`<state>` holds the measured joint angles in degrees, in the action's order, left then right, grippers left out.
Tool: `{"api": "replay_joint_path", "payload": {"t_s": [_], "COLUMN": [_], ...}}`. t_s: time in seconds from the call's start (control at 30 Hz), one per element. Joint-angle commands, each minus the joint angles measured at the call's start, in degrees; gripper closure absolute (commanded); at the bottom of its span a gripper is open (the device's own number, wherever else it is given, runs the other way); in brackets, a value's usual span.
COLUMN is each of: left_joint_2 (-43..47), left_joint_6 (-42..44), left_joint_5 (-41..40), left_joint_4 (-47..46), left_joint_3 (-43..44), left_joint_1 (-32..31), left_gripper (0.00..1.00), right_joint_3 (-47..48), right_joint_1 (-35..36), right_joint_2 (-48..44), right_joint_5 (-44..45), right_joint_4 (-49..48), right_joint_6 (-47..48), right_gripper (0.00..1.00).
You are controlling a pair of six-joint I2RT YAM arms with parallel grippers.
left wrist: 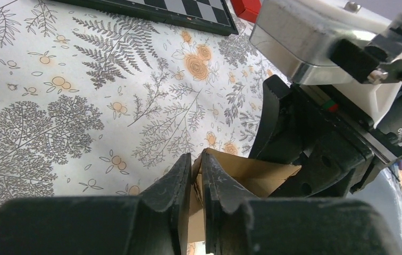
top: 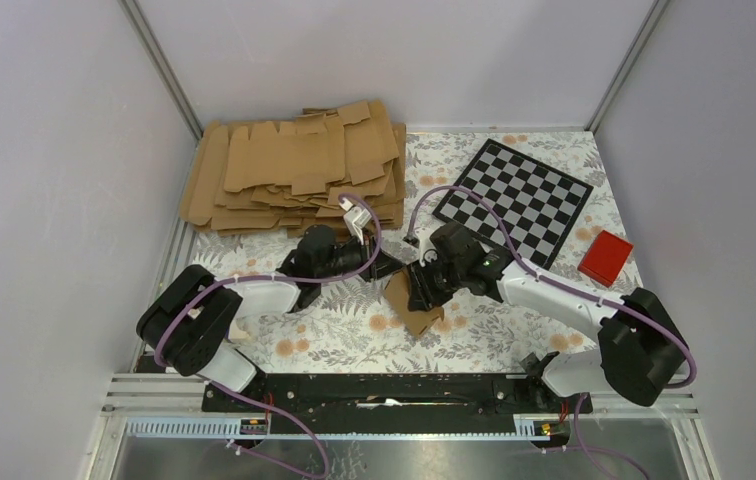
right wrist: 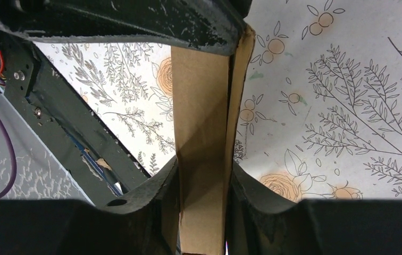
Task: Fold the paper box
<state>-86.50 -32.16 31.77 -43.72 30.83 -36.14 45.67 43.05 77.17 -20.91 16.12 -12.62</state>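
Observation:
The paper box [top: 412, 303] is a small brown kraft piece, partly folded, held at the middle of the table between both grippers. My left gripper [top: 386, 267] comes from the left and is shut on its upper left flap; in the left wrist view the fingers [left wrist: 180, 183] pinch a thin edge of the box [left wrist: 252, 174]. My right gripper [top: 422, 285] comes from the right and is shut across the box; in the right wrist view its jaws squeeze a narrow folded panel [right wrist: 201, 138] from both sides.
A big pile of flat brown cardboard blanks [top: 294, 165] lies at the back left. A checkerboard [top: 514, 195] lies at the back right, with a small red block [top: 606, 257] beside it. Metal frame rails [top: 384, 385] run along the near edge.

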Motion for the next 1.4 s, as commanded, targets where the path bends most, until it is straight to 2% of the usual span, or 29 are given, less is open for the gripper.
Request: {"api": "replay_joint_path", "payload": {"t_s": [0.0, 0.27, 0.7, 0.9, 0.97, 1.03, 1.23, 1.37], "left_joint_2": [1.59, 1.91, 0.22, -1.06, -0.79, -0.41, -1.11, -1.58], "left_joint_6": [4.99, 7.81, 8.59, 4.94, 4.28, 4.29, 5.58, 5.53], "left_joint_5": [-1.71, -6.64, -7.18, -6.02, -5.92, -6.52, -10.00, -10.91], "left_joint_4": [2.24, 7.43, 10.03, 9.31, 9.19, 9.37, 10.62, 9.28], "left_joint_3": [2.76, 4.66, 6.97, 8.32, 8.22, 7.98, 7.26, 6.37], "left_joint_1": [-1.35, -3.88, -6.11, -6.13, -6.05, -5.96, -6.00, -6.09], "left_gripper": [0.87, 1.00, 1.00, 1.00, 1.00, 1.00, 1.00, 1.00], "right_joint_3": [4.29, 5.56, 7.26, 8.40, 8.55, 8.52, 7.87, 7.36], "right_joint_1": [0.84, 1.15, 1.46, 1.74, 2.07, 2.15, 2.15, 2.13], "right_joint_2": [2.19, 3.84, 5.17, 7.14, 7.93, 8.16, 6.14, 4.23], "right_joint_5": [3.68, 7.90, 12.83, 11.60, 11.46, 11.58, 13.74, 15.17], "right_joint_4": [2.55, 4.13, 5.28, 5.32, 5.27, 5.28, 5.17, 5.24], "right_joint_6": [1.38, 0.73, -1.19, -1.13, -0.81, -0.89, -1.64, -1.77], "right_gripper": [0.77, 0.78, 0.78, 0.78, 0.72, 0.55, 0.52, 0.44]}}
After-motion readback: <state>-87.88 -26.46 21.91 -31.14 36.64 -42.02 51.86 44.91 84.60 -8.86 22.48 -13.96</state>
